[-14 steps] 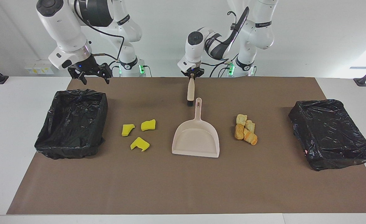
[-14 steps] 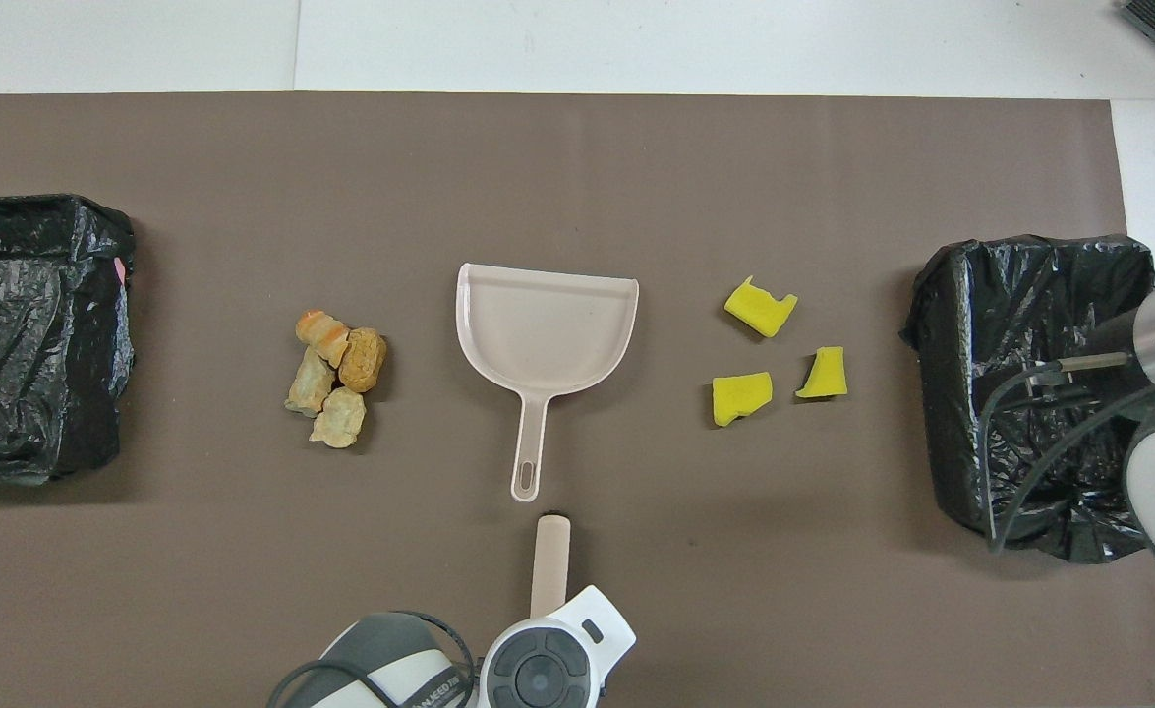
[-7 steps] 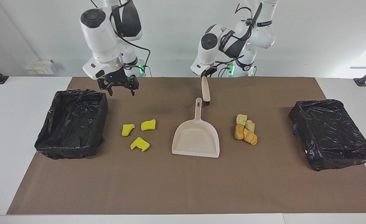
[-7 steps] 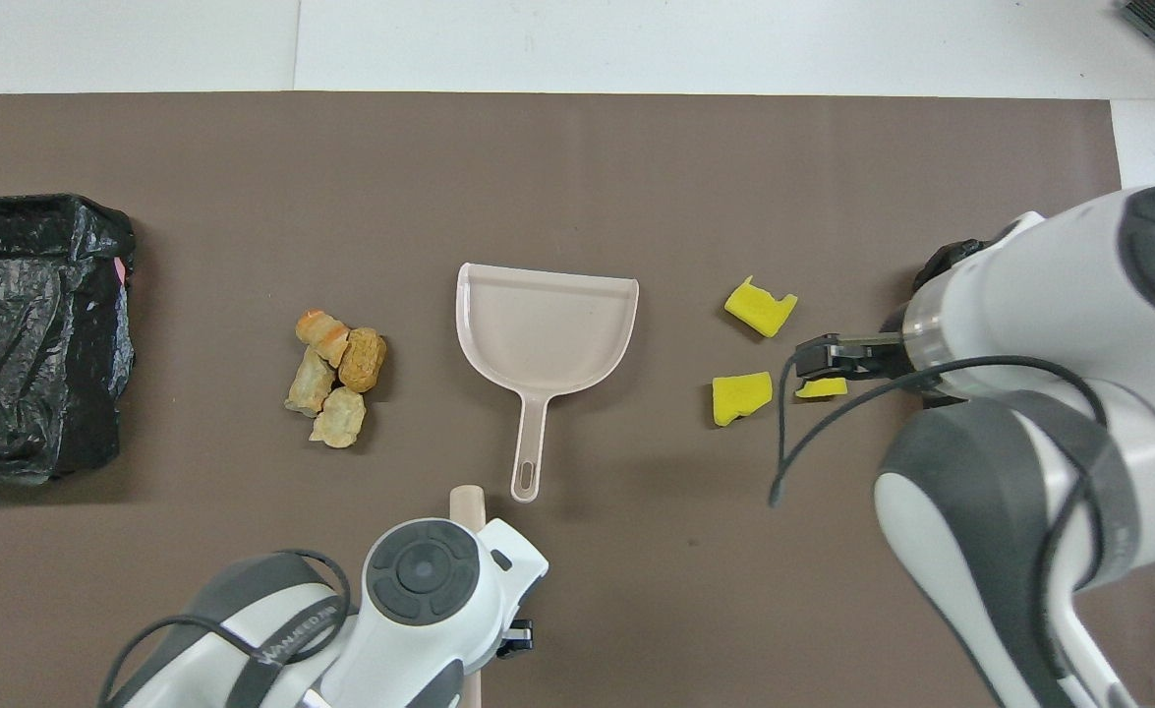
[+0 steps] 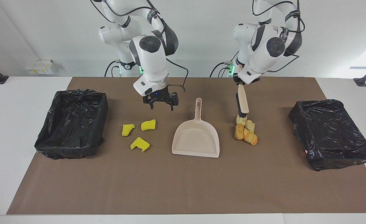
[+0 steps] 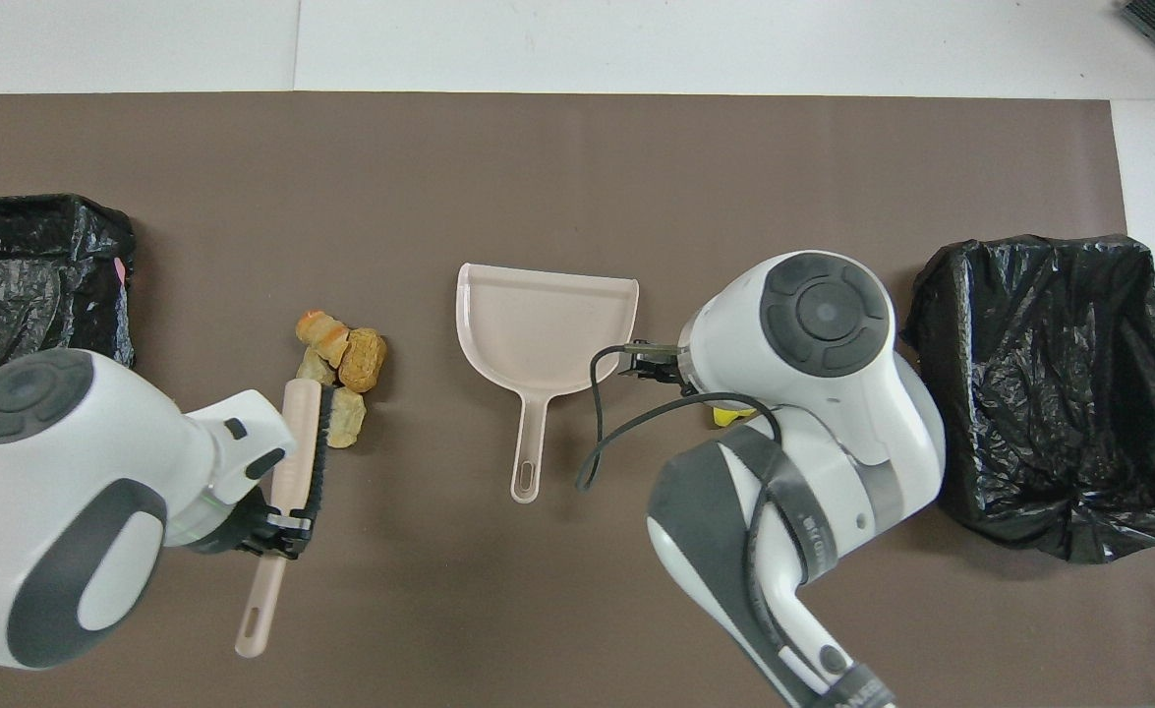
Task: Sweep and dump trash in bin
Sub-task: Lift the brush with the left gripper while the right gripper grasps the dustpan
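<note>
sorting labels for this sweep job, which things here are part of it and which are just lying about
Part of the job:
bread chunks
yellow sponge pieces
brush in left gripper
dustpan
bins
right gripper

Lying about:
brown mat

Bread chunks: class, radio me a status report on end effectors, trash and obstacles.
Left end effector shut on brush, bristles at bread chunks. Right end effector open, above mat beside dustpan. Nothing blocking.

Three bright yellow sponge pieces (image 5: 139, 132) lie loose and apart on the brown mat, toward the right arm's end of the counter. Four tan-orange bread chunks (image 5: 245, 132) sit bunched and touching toward the left arm's end, the cluster running from 11 o'clock to 5 o'clock.
</note>
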